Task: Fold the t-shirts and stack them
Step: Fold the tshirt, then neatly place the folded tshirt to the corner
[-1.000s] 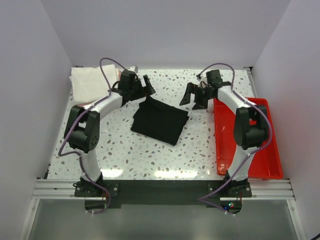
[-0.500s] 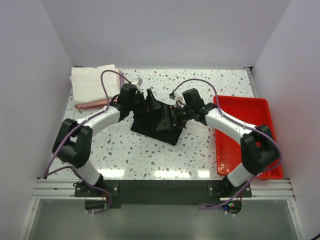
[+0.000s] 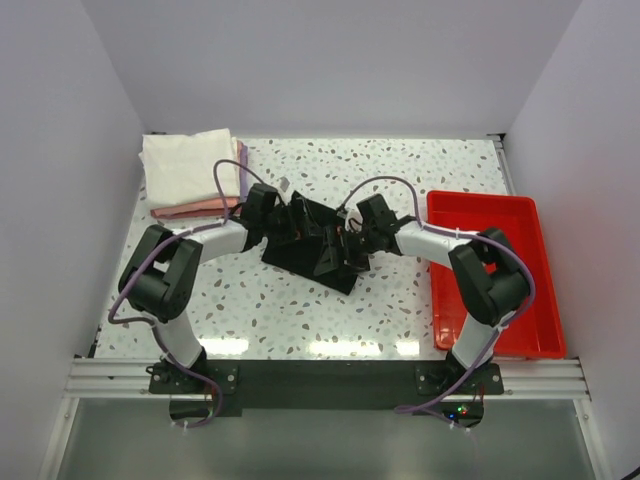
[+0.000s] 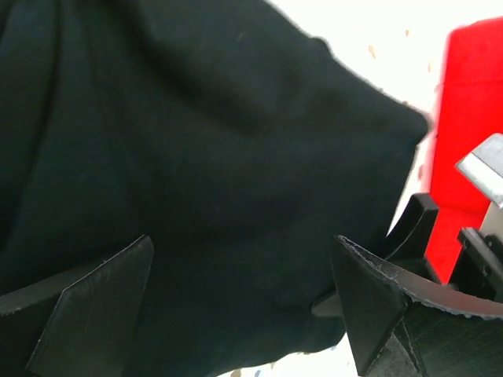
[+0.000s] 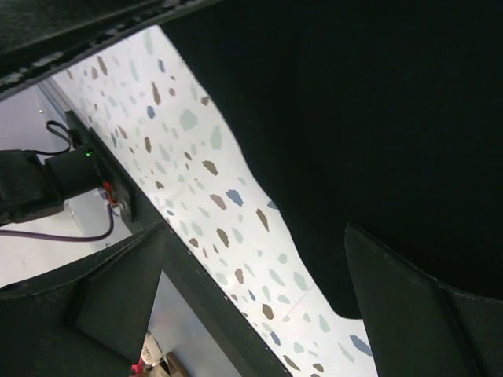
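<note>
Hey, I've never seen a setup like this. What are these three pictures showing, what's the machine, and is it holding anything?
These are two robot arms bolted to the near edge of a speckled table. The wide picture comes from a fixed camera above and behind them. The two close-ups come from a camera on each wrist, so the dark wedges in them are that arm's own fingers. In the middle lies a black cloth t-shirt, and both arms reach onto it. The left gripper and right gripper are open over the cloth, so nothing is clamped. At the far left sits a folded white shirt on a pink one. A red plastic tray lies on the right.
</note>
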You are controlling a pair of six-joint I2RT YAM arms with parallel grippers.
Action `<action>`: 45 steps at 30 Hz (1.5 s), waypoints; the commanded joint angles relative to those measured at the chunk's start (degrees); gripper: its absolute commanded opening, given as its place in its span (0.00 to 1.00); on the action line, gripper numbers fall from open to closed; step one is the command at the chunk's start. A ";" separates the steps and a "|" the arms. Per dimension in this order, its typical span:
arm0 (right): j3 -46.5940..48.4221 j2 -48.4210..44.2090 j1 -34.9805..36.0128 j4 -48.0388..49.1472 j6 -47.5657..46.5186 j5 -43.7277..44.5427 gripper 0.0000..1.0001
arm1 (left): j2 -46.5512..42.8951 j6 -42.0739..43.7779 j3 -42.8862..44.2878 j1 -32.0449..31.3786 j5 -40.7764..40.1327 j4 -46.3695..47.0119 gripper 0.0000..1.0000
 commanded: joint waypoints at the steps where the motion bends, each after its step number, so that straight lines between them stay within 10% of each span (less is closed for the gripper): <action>1: -1.46 0.70 -0.28 0.98 -2.20 2.03 0.99 | -0.31 -0.19 -2.02 0.12 -0.80 2.03 1.00; 14: -10.50 -5.44 -0.46 0.36 -5.89 2.04 0.99 | -14.00 -1.59 -18.62 -1.36 -4.33 1.77 1.00; 27: 0.20 -28.11 0.16 -16.32 -12.67 6.23 0.99 | -39.76 -1.86 -16.18 -3.66 -21.61 -20.96 1.00; 35: -2.68 -44.38 0.15 -17.92 -6.51 35.84 0.99 | -38.46 -0.90 -18.98 2.22 -25.00 -21.01 1.00; 45: -4.80 -46.85 0.15 -21.26 -9.40 37.81 0.99 | -22.73 1.75 -15.13 3.02 -25.41 -12.03 0.99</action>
